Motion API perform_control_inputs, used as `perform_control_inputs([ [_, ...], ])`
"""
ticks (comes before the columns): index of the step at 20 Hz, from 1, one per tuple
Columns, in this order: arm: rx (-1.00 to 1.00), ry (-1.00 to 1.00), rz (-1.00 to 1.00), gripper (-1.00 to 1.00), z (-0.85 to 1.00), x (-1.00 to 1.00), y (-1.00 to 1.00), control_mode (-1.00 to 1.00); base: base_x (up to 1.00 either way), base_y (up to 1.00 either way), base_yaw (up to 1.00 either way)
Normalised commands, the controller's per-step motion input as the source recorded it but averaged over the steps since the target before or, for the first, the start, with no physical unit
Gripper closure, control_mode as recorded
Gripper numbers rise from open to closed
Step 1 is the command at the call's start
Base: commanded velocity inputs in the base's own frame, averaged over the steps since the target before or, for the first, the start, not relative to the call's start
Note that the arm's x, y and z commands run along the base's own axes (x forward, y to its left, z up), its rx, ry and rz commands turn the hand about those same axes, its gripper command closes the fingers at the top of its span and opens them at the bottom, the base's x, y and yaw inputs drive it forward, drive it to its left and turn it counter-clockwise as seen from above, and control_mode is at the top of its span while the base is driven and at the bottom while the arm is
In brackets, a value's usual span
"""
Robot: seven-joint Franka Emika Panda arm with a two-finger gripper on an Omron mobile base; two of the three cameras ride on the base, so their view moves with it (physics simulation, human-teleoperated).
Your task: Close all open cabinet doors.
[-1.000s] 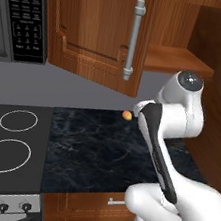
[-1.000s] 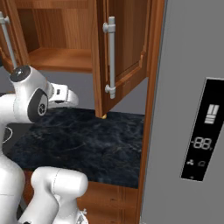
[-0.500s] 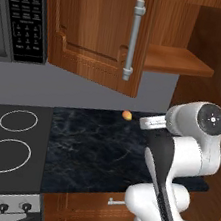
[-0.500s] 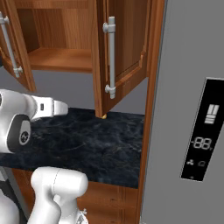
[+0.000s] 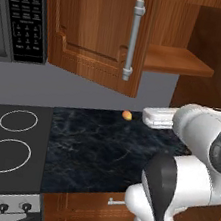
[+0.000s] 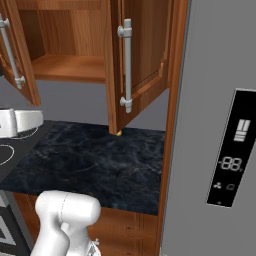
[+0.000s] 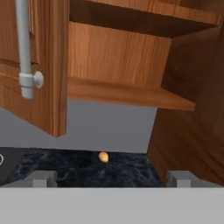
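We see an open cabinet door (image 5: 97,32) swung out over the dark marble counter (image 5: 96,151), its silver bar handle (image 5: 133,40) upright, a bare wooden shelf (image 5: 176,59) behind, a small orange object (image 5: 127,115) on the counter near the wall, stovetop (image 5: 7,152) left, microwave (image 5: 19,12) above it.

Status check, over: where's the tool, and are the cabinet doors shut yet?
Tool open, holding nothing, facing the cabinet shelf. Left door and right door both open. Small orange item on counter, clear of the doors.
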Motion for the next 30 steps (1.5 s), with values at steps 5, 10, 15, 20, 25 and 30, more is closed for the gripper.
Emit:
perform_control_inputs([
  [5, 0.08, -0.30, -0.14, -1.00, 0.08, -0.33, 0.61, -1.00, 0.00, 0.00, 0.00],
  [10, 0.04, -0.29, -0.12, -1.00, 0.00, -0.05, 0.72, -1.00, 0.00, 0.00, 0.00],
  [15, 0.00, -0.09, -0.07, -1.00, 0.00, 0.15, 0.30, -1.00, 0.00, 0.00, 0.00],
  [20, 0.00, 0.00, -0.02, -1.00, 0.00, 0.43, 0.00, -1.00, 0.00, 0.00, 0.00],
  [25, 0.00, 0.00, -0.02, -1.00, 0.00, 0.64, 0.00, -1.00, 0.00, 0.00, 0.00],
  [30, 0.00, 0.01, 0.00, -1.00, 0.00, 0.70, 0.00, -1.00, 0.00, 0.00, 0.00],
])
